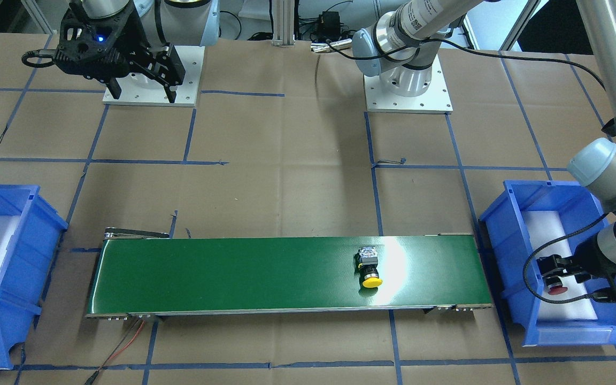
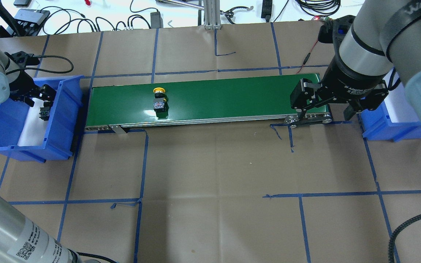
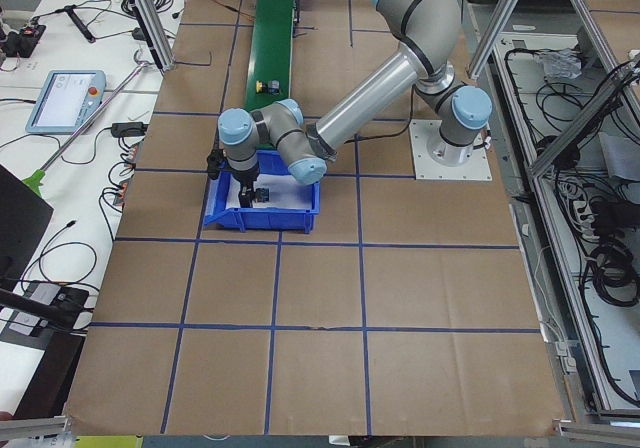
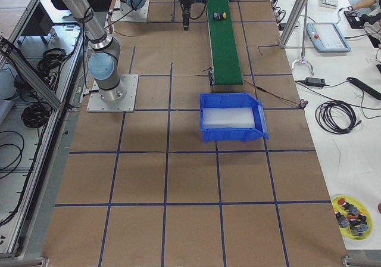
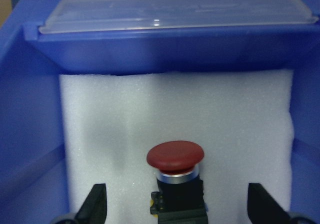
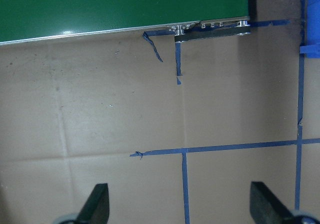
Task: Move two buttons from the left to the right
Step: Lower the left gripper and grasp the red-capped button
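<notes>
The red-capped button lies on its side on white foam in the left blue bin, between the wide-open fingers of my left gripper and not touching them. It also shows in the front view, with the left gripper low over it. The yellow-capped button lies on its side on the green conveyor belt, left of the middle; it also shows in the front view. My right gripper is open and empty, hovering by the belt's right end.
The right blue bin with a white foam liner stands past the belt's right end, partly hidden by the right arm. The left blue bin sits against the belt's left end. Brown paper with blue tape lines covers the table.
</notes>
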Available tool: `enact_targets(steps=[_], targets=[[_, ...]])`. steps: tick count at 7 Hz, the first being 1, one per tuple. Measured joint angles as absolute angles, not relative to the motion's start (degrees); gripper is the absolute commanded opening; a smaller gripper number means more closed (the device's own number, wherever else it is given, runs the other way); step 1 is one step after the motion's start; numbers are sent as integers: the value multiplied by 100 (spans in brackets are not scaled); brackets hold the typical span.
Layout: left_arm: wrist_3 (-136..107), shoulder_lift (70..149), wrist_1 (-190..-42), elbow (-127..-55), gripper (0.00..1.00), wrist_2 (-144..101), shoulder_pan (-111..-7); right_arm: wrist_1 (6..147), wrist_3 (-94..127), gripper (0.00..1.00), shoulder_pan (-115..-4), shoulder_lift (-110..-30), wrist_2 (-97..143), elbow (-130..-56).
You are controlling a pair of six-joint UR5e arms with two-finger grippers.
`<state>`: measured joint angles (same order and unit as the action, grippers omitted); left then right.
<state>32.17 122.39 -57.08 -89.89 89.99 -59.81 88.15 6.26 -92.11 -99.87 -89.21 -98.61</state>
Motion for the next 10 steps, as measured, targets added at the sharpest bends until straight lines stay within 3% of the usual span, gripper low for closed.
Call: enact_targets(steps=[1,2,4,6,7,10], targets=[[3217,12300,-5705,-8988,99,9005,-5974,8829,630,100,-9211,-9986,-8919,-9891],[3215,12323,-5705,-8983,90,9005,-5971,8849,634,100,-9211,-9987,-8915,-9944],[3209,12310,-5714,-8970,47,8979,-5968,8868,640,100,-9211,-9992,-8913,-10012],[3206,12268,-5766,-8944,13,8978,-5969,8869,641,100,-9211,-9993,-8912,-10046],[3200,12246,-5785,-8935,6,8974,-5973,8866,641,100,-9211,-9993,-8912,-10051],[3208,12201,-5889,-8824,5,8965,-5975,8861,642,100,-9211,-9993,-8912,-10062]])
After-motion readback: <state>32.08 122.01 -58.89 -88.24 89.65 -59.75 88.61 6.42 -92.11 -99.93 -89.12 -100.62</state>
